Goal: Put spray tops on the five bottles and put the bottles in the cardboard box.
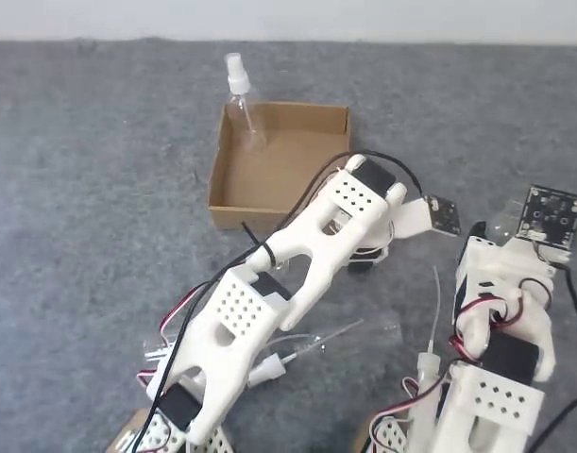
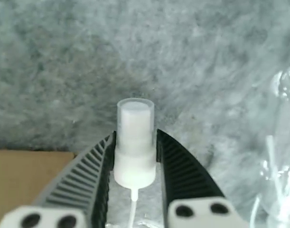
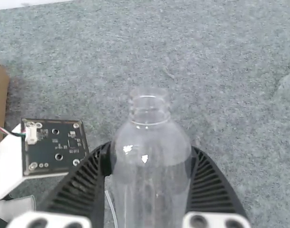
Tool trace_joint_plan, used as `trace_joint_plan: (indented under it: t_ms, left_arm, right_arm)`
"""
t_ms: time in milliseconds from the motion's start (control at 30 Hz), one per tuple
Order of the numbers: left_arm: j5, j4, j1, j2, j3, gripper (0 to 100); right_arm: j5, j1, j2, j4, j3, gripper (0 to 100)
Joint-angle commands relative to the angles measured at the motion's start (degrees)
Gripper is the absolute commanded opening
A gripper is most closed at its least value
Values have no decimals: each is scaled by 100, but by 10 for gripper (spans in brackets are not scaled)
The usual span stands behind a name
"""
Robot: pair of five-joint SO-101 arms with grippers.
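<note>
Pinching, per wrist views: left jaws 1 spray top (image 2: 135,142), right jaws 1 bottle (image 3: 149,166)

The high camera is looking steeply down over the desk (image 1: 80,236) and both arms, while the wrist cameras are peering closely past the left fingers (image 2: 88,175) and right fingers (image 3: 83,185), each sharing the cardboard box (image 1: 279,170) edge with it.

Grey carpet (image 1: 80,236) as work surface; pale wall (image 1: 288,17) beyond

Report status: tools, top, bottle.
Left tool shut on white plastic spray top. Right tool shut on clear uncapped plastic bottle. Top not yet on. One capped clear bottle in brown cardboard box.
</note>
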Motion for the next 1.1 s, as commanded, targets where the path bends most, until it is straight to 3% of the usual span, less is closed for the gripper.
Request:
trace_joint_plan:
  t_ms: [0, 400, 800, 1067]
  left_arm:
    - [387, 229, -62, -290, -233, 13]
    - [826, 220, -149, -2338, 1121, 13]
    - [1793, 220, -501, -3745, 1235, 13]
    - [2233, 220, -1029, -4703, 1244, 13]
  right_arm:
    - [18, -4, -136, -101, -316, 90]
    - [18, 4, -127, -110, -316, 90]
    - [18, -22, -92, -224, -308, 90]
    - [431, -866, -127, -233, -352, 89]
